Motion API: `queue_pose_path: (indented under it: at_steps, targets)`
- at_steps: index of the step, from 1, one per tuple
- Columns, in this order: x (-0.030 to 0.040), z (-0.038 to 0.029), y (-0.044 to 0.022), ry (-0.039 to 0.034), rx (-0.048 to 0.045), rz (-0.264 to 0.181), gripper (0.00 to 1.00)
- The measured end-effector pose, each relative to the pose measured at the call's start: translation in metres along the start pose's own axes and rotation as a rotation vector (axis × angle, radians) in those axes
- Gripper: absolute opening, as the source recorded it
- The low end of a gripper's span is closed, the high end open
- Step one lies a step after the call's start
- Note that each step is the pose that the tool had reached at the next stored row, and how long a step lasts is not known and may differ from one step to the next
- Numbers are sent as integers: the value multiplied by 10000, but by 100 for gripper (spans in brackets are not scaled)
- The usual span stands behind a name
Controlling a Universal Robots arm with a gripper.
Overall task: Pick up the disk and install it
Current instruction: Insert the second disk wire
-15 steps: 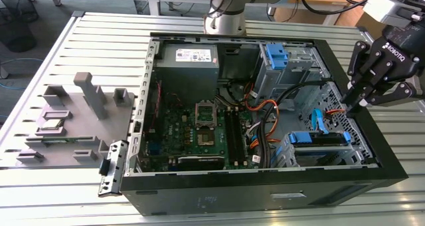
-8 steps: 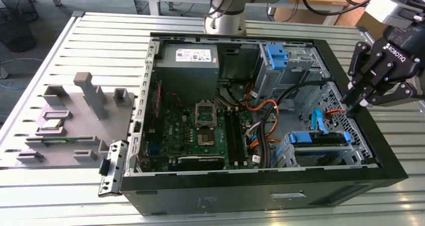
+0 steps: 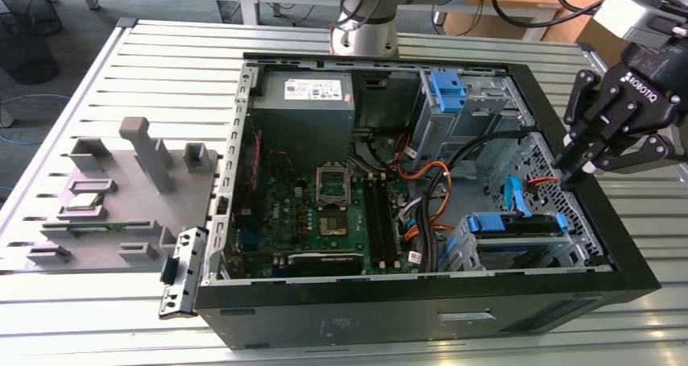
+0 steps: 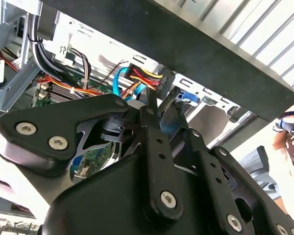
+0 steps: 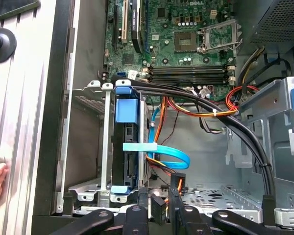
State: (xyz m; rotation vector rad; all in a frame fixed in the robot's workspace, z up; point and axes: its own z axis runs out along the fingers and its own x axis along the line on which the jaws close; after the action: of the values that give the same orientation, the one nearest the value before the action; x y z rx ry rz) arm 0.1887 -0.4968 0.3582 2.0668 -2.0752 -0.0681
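The disk sits on its edge in a metal cage in a corner of the case. Its blue frame shows at both ends. In the exterior view the disk has its long side running along the case wall nearest that camera. It looks like it is already in its place.

The gripper hangs just inside the case's side wall, close to the same corner, and points down. The disk lies just beside it, a bit deeper in the case. In the first wrist view the gripper has its fingers slightly apart by a black plug with orange wires. A blue cable curls between the plug and the disk.
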Motion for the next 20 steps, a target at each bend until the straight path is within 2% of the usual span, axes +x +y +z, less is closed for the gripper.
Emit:
queue_pose_path:
  at_steps: [9,16,20]
  targets:
    - [-18,22,-91,141,-266,-6,31]
    - [-27,28,-165,185,-431,-18,31]
    - [-29,40,-206,272,-557,-16,31]
